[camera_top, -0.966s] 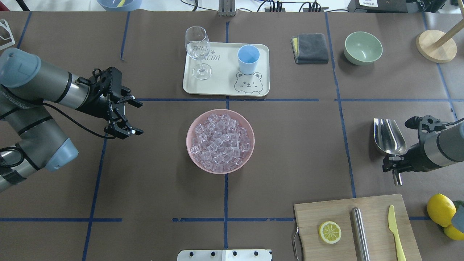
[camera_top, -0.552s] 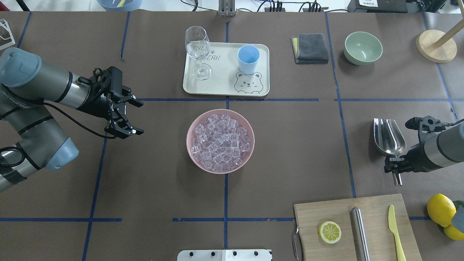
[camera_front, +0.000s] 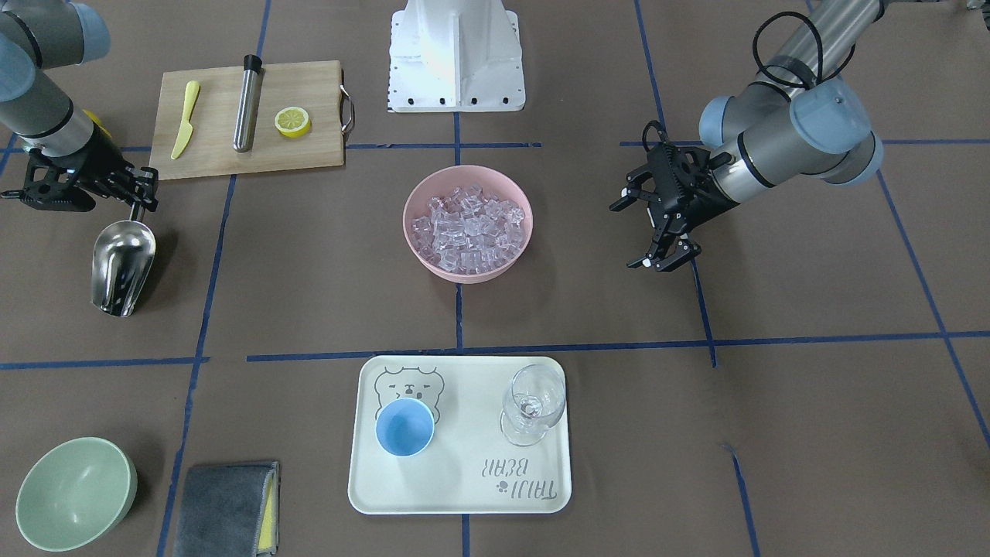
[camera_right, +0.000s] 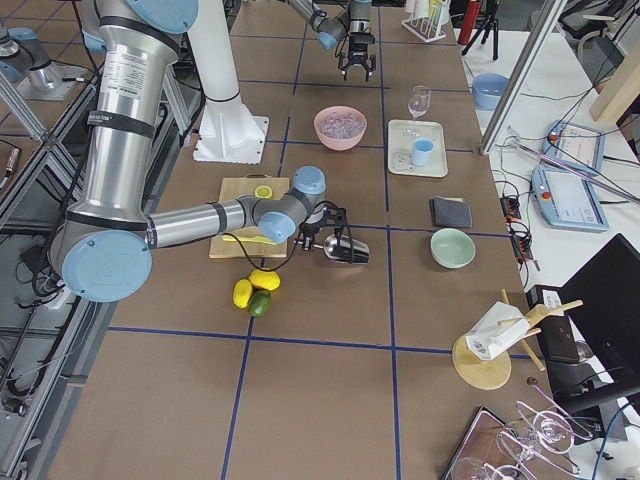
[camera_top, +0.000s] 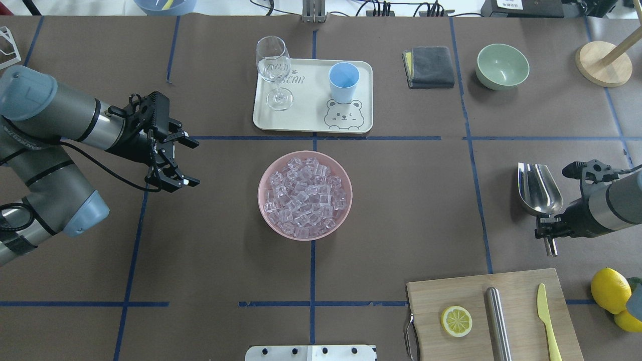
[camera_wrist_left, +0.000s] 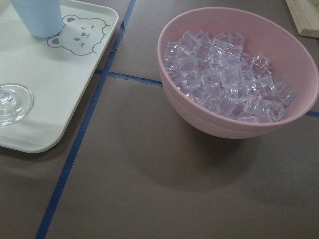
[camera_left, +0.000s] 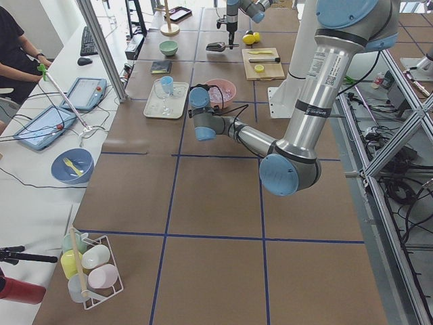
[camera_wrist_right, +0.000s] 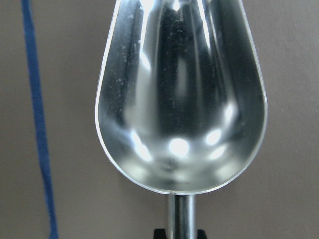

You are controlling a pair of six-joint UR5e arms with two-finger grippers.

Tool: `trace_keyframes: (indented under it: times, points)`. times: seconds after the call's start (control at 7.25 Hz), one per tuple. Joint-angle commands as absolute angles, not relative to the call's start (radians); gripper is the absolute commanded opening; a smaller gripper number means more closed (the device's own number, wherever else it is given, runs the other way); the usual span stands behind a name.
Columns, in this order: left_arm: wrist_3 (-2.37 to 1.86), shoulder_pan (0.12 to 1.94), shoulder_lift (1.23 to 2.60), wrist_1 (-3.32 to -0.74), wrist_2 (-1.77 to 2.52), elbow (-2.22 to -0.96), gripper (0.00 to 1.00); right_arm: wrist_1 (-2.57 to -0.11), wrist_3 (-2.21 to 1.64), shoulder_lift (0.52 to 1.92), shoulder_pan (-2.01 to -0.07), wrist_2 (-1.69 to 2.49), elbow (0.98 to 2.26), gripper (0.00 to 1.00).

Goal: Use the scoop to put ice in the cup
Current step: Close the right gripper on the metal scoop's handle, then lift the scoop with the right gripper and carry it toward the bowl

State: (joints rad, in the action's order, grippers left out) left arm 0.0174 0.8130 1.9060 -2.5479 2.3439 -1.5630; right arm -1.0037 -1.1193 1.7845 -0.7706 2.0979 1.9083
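Note:
The ice (camera_top: 305,195) fills a pink bowl (camera_top: 260,193) at the table's middle; it also shows in the left wrist view (camera_wrist_left: 224,82). The light-blue cup (camera_top: 343,80) stands empty on a cream bear tray (camera_top: 306,120). The steel scoop (camera_top: 539,188) is at the right, trough toward the far side and empty (camera_wrist_right: 182,99). My right gripper (camera_top: 549,224) is shut on the scoop's thin handle, whose end sticks out behind the fingers. My left gripper (camera_top: 194,163) is open and empty, hovering left of the bowl.
A wine glass (camera_top: 273,65) stands on the tray left of the cup. A cutting board (camera_top: 521,301) with a lemon slice, a steel cylinder (camera_top: 498,321) and a yellow knife lies front right. Whole lemons (camera_top: 609,290), a green bowl (camera_top: 501,65) and a grey cloth (camera_top: 429,66) are on the right.
My right gripper and the scoop have shifted very slightly to the right. My left gripper has hardly moved.

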Motion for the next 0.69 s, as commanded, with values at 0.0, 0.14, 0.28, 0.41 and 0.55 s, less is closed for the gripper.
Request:
trace_keyframes:
  times: [0.0, 0.14, 0.28, 0.41, 0.55]
  points:
    - [0.015, 0.813, 1.905, -2.548, 2.344, -1.568, 1.00, -1.011, -1.123, 1.772, -0.875, 2.095, 2.030, 0.00]
    - [0.015, 0.813, 1.905, -2.548, 2.344, -1.569, 1.00, -1.012, -1.120, 1.772, -0.918, 2.108, 2.074, 0.00]
    - [0.015, 0.813, 1.907, -2.548, 2.344, -1.569, 1.00, -1.012, -1.114, 1.752, -0.934, 2.103, 2.098, 0.00]
    - [0.014, 0.813, 1.908, -2.548, 2.345, -1.571, 1.00, -1.009, -1.085, 1.717, -0.951, 2.074, 2.102, 0.00]
    - [0.014, 0.813, 1.908, -2.546, 2.347, -1.569, 1.00, -1.008, -0.820, 1.688, -0.945, 2.034, 2.099, 0.00]
